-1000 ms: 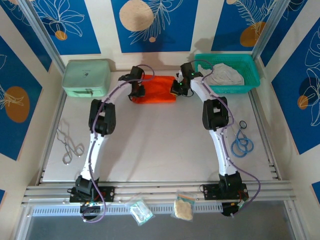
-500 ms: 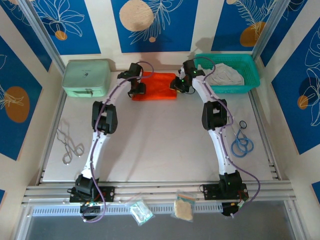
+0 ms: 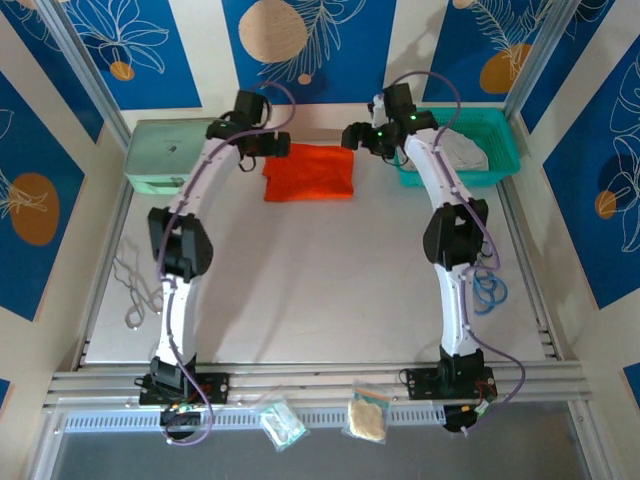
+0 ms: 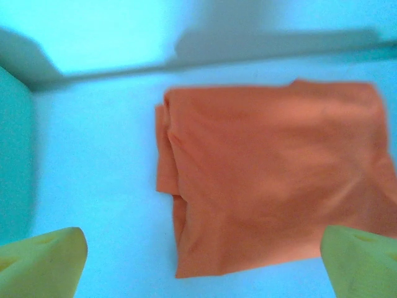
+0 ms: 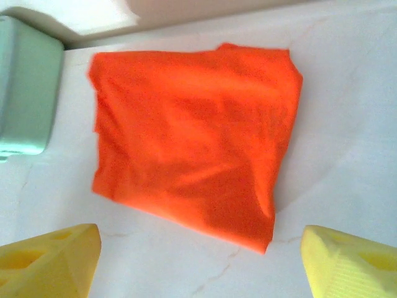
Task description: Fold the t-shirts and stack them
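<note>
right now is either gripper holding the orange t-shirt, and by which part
Nothing is held. The folded orange t-shirt lies free on the table; the left gripper and right gripper are open, clear of it.

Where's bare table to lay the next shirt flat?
Biggest free patch: table centre, between left arm and right arm, near side of the folded orange t-shirt. Back row crowded: mint-green case, t-shirt, teal basket. Side strips hold metal scissors left, blue loops right.

Left wrist shot's pretty blurry, and the orange tee (image 4: pixel 273 186) runs off its right edge. Left of the tee, the case (image 5: pixel 25 87) is cropped too.
</note>
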